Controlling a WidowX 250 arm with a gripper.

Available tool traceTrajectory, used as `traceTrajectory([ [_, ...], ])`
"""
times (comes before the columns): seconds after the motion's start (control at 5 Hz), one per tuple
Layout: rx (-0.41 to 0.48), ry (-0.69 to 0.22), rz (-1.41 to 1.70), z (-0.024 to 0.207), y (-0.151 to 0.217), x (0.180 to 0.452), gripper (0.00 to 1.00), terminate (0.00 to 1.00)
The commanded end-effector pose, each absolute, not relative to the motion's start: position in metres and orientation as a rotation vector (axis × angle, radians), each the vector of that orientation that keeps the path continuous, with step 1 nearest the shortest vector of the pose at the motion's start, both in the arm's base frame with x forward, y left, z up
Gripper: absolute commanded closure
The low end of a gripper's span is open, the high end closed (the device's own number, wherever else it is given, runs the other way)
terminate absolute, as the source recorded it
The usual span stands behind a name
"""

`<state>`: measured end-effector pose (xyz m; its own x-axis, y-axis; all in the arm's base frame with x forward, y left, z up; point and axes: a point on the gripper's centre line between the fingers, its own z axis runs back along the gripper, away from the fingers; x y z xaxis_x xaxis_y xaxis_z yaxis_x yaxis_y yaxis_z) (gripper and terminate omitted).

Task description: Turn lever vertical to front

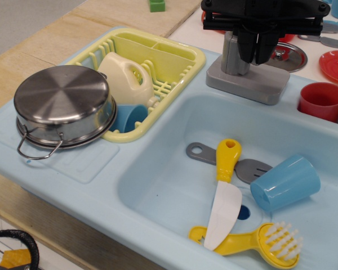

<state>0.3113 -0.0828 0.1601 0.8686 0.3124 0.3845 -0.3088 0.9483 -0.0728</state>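
Nearest the camera and well below the claw [258,53], lying loose on the floor of the pale blue sink [158,185]: a yellow brush [253,241], a yellow-handled white knife [224,191] crossing over a flat grey spatula [198,152], and a blue cup [285,181] tipped on its side. All well clear of the work, none in the way of a swing at the tap.

Further back and far off to the claw's left: a steel pot [63,104] turned upside down on the drainboard, touching a yellow dish rack [183,64] holding a cream jug [125,79] and a second blue cup [129,116]. Parked there to drain, by the look of it.

Off to the right of the claw on the rim, a red cup [322,100]; beyond it, a red plate [335,64] cut by the frame edge.

Directly under the claw, the grey tap column [232,53] standing on its rectangular base [248,83] at the back rim of the sink. Black fingers drawn close together just beside the column's right face, at the height of the lever [249,56], mostly hidden behind them. Narrow, then, and apparently pinched on that stub, though contact itself cannot be made out. Probably placed so as to carry the stub round toward the front.
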Motion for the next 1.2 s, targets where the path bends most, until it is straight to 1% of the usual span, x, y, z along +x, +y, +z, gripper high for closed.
traceTrajectory([
  [0.0, -0.011, -0.348, 0.393, 0.153, -0.075, 0.288, 1.00, 0.00],
  [0.2, -0.024, -0.336, 0.440, 0.148, -0.073, 0.275, 1.00, 0.00],
  [0.6, -0.058, -0.327, 0.476, 0.135, -0.071, 0.264, 1.00, 0.00],
  [0.8, -0.047, -0.320, 0.455, 0.139, -0.071, 0.266, 1.00, 0.00],
  [1.0, -0.047, -0.320, 0.455, 0.139, -0.071, 0.266, 0.00, 0.00],
])
